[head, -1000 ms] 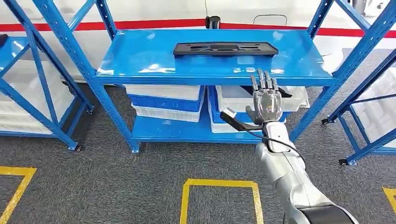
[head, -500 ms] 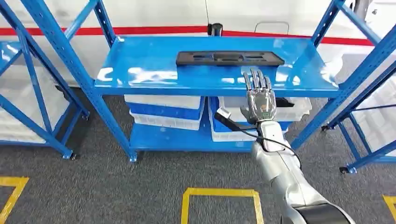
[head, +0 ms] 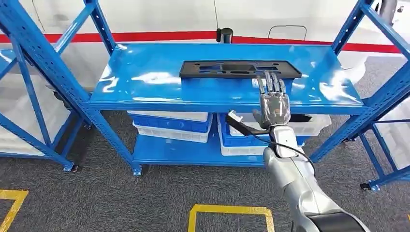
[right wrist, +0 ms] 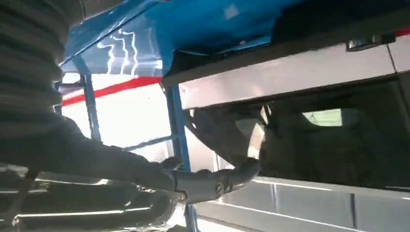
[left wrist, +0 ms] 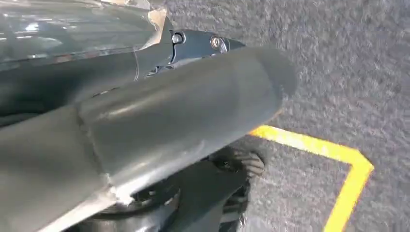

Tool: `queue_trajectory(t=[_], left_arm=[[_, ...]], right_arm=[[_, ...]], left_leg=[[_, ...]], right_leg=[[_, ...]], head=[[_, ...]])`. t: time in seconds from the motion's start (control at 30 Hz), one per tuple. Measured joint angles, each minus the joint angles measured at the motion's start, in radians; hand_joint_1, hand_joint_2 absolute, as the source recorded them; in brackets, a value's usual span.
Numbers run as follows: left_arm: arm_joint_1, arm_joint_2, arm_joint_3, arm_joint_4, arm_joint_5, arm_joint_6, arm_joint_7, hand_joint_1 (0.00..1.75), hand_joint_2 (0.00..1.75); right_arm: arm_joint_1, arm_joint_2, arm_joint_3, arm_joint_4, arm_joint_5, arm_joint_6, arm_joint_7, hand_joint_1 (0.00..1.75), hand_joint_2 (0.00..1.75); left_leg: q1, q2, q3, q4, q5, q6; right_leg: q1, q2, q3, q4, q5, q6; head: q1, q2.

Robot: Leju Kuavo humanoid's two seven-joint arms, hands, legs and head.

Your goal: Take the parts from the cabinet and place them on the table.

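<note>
A long flat black part (head: pixel 240 69) lies across the top blue shelf (head: pixel 145 82) of the cabinet. My right hand (head: pixel 273 104) is raised in front of the shelf's front edge, back of the hand toward me, fingers straight and apart, holding nothing. Its fingertips (head: pixel 270 79) reach just short of the part's right half. In the right wrist view the thumb (right wrist: pixel 212 183) sticks out, with the blue shelf's top seen upside down. My left hand (left wrist: pixel 193 96) hangs over the floor, thumb stretched out, nothing in it.
White and blue bins (head: pixel 171 123) are stacked on the lower shelf, and one (head: pixel 309 126) sits behind my right hand. Blue uprights (head: pixel 48 72) and neighbouring racks (head: pixel 382 96) flank the cabinet. Yellow floor markings (head: pixel 227 210) lie on the grey carpet.
The whole picture has shifted, so the camera has moved and the cabinet looks nearer. My right hand has risen, its fingertips now over the top shelf's front edge near the part.
</note>
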Motion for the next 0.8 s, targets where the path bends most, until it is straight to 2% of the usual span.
queue_trajectory(t=[0.03,0.07,0.1,0.13,0.17,0.2,0.23,0.27,0.3,0.33,0.37,0.4,0.43,0.47,0.5,0.53,0.57,0.6,0.63,0.67,0.7,0.73,0.77,0.8], left_arm=[[0.0,0.0,0.0,0.0,0.0,0.0,0.0,0.0,0.0],[0.001,0.0,0.0,0.0,-0.001,0.0,0.0,0.0,0.0],[0.001,0.0,0.0,0.0,-0.001,0.0,0.0,0.0,0.0],[0.002,0.0,0.0,0.0,-0.001,0.0,0.0,0.0,0.0],[0.002,0.001,0.0,0.0,-0.001,0.0,0.0,0.0,0.0],[0.002,0.001,0.0,0.0,-0.001,0.0,0.0,0.0,0.0],[0.003,0.002,0.0,0.0,-0.001,0.0,0.0,0.0,0.0],[0.004,0.002,0.0,0.0,-0.001,-0.001,0.0,0.0,0.0],[0.006,0.002,0.0,0.0,-0.001,-0.001,0.0,0.0,0.0],[0.004,0.003,0.0,0.0,-0.001,-0.002,0.0,0.0,0.0],[0.004,0.003,0.0,0.0,-0.002,-0.006,0.0,0.0,0.0],[0.004,0.003,0.0,0.0,-0.002,-0.008,-0.001,0.0,0.0],[0.004,0.002,0.0,0.0,-0.002,-0.009,-0.001,0.0,0.0],[0.005,0.001,0.0,0.0,-0.003,-0.01,-0.002,0.0,0.0],[0.005,0.001,0.0,0.0,-0.003,-0.01,-0.002,0.0,0.0],[0.004,0.002,0.0,0.0,-0.003,-0.009,-0.002,0.0,0.0],[0.001,0.002,0.0,0.0,-0.005,-0.01,-0.002,0.0,0.0],[0.001,0.002,0.0,0.0,-0.012,-0.011,-0.001,0.0,0.0],[0.002,0.002,0.0,0.0,-0.018,-0.014,0.003,0.0,0.0],[0.005,0.002,0.0,0.0,-0.026,-0.02,0.005,0.0,0.0],[0.006,0.002,0.0,0.0,-0.032,-0.022,0.005,0.0,0.0],[0.008,0.002,0.0,0.0,-0.036,-0.024,0.005,0.0,0.0],[0.008,0.002,0.0,0.0,-0.038,-0.027,0.005,0.0,0.0],[0.008,0.002,0.0,0.001,-0.039,-0.028,0.005,0.0,0.0]], right_arm=[[-0.001,0.001,0.0,0.0,0.002,0.0,-0.001,0.0,1.75],[0.0,0.003,0.0,0.0,0.002,0.0,-0.001,0.0,1.75],[0.002,0.003,0.0,0.0,0.002,0.0,-0.001,0.0,1.75],[0.004,0.003,0.0,0.0,0.002,0.0,-0.001,0.0,1.75],[0.005,0.003,0.0,0.0,0.002,0.0,-0.001,0.0,1.75],[0.005,0.003,0.0,0.0,0.002,0.0,-0.001,0.0,1.75],[0.004,0.003,0.0,0.0,0.002,0.0,-0.001,0.0,1.75],[0.003,0.004,0.0,0.0,0.002,0.0,-0.001,0.0,1.75],[0.0,0.005,0.0,0.002,0.002,0.0,0.0,0.0,1.75],[-0.003,0.006,0.0,0.004,0.002,0.0,0.0,0.0,1.75],[-0.004,0.007,0.0,0.003,0.002,0.0,0.0,0.0,1.75],[-0.007,0.006,0.0,0.003,0.002,0.0,0.0,0.0,1.75],[-0.012,0.006,0.0,0.003,0.002,0.0,0.0,0.0,1.75],[-0.011,0.006,0.0,0.003,0.002,0.0,0.0,0.0,1.75],[-0.014,0.005,0.0,0.003,0.002,0.0,0.0,0.0,1.75],[-0.014,0.005,0.0,0.004,0.002,0.0,0.0,0.0,1.75],[-0.011,0.005,0.0,0.005,0.002,0.0,0.003,0.0,1.75],[-0.003,0.001,0.0,0.005,0.002,0.0,0.011,0.0,1.75],[0.006,-0.003,0.0,0.004,0.002,0.0,0.018,0.0,1.75],[0.02,-0.007,0.0,-0.003,0.002,0.0,0.019,0.0,1.75],[0.032,-0.012,0.0,-0.01,0.002,0.0,0.019,0.0,1.75],[0.04,-0.016,0.0,-0.016,0.002,0.001,0.019,0.0,1.75],[0.049,-0.02,0.0,-0.024,0.002,0.001,0.019,0.0,1.75],[0.055,-0.023,0.0,-0.027,0.002,0.002,0.019,0.0,1.75]], left_leg=[[0.006,0.001,-0.051,0.066,-0.018,-0.007],[0.011,0.001,-0.097,0.115,-0.064,-0.015],[0.016,0.002,-0.133,0.139,-0.118,-0.022],[0.02,0.004,-0.154,0.135,-0.148,-0.028],[0.023,0.007,-0.16,0.102,-0.147,-0.03],[0.025,0.007,-0.151,0.048,-0.119,-0.03],[0.026,0.007,-0.129,-0.032,-0.058,-0.028],[0.026,0.01,-0.102,-0.121,0.036,-0.024],[0.02,0.013,-0.1,-0.173,0.086,-0.017],[0.019,0.011,-0.091,-0.174,0.081,-0.009],[0.016,0.011,-0.086,-0.177,0.075,-0.004],[0.016,0.007,-0.08,-0.191,0.073,0.003],[0.014,0.006,-0.048,-0.189,0.077,0.015],[0.016,0.008,-0.034,-0.198,0.085,0.029],[0.015,0.009,-0.022,-0.197,0.082,0.032],[0.015,0.009,-0.015,-0.197,0.077,0.037],[0.014,0.008,-0.01,-0.197,0.069,0.042],[0.014,0.004,-0.002,-0.197,0.06,0.043],[0.014,-0.002,0.007,-0.197,0.05,0.042],[0.014,-0.006,0.02,-0.197,0.038,0.041],[0.013,-0.009,0.035,-0.197,0.026,0.039],[0.013,-0.011,0.049,-0.196,0.015,0.036],[0.012,-0.012,0.061,-0.197,0.003,0.032],[0.009,-0.012,0.073,-0.193,-0.009,0.027]], right_leg=[[0.0,0.001,0.008,0.0,-0.01,-0.005],[0.0,0.003,0.018,0.0,-0.02,-0.005],[0.0,0.004,0.029,0.0,-0.03,-0.004],[-0.001,0.006,0.04,0.0,-0.039,-0.002],[-0.002,0.007,0.055,0.0,-0.052,0.001],[-0.002,0.007,0.069,0.0,-0.063,0.003],[-0.003,0.006,0.085,-0.001,-0.075,0.007],[-0.004,0.006,0.096,-0.002,-0.087,0.012],[0.001,0.008,0.108,0.001,-0.098,0.018],[0.004,0.011,0.101,-0.005,-0.108,0.026],[0.004,0.009,0.112,-0.017,-0.116,0.033],[0.008,0.009,0.13,0.008,-0.099,0.047],[0.01,0.01,0.136,0.01,-0.094,0.056],[0.007,0.009,0.119,0.043,-0.106,0.057],[0.007,0.009,0.09,0.107,-0.107,0.054],[0.005,0.009,0.041,0.182,-0.116,0.052],[0.004,0.009,-0.014,0.254,-0.138,0.051],[0.005,0.009,-0.062,0.306,-0.182,0.051],[0.004,0.009,-0.091,0.322,-0.223,0.049],[0.004,0.009,-0.105,0.301,-0.244,0.053],[0.003,0.009,-0.103,0.25,-0.234,0.062],[0.003,0.008,-0.09,0.179,-0.194,0.075],[0.003,0.004,-0.075,0.099,-0.12,0.086],[0.005,-0.003,-0.069,0.019,-0.027,0.096]], head=[[0.0,0.0],[0.0,0.0],[0.0,0.0],[0.0,0.0],[0.0,0.0],[0.0,0.0],[0.0,0.0],[0.0,0.0],[-0.001,0.0],[-0.003,0.0],[0.001,0.0],[0.0,0.0],[0.002,0.0],[0.003,0.0],[0.005,0.0],[0.006,0.0],[0.005,0.0],[0.006,0.0],[0.007,0.0],[0.006,0.0],[0.007,0.0],[0.007,0.0],[0.008,0.0],[0.008,0.0]])
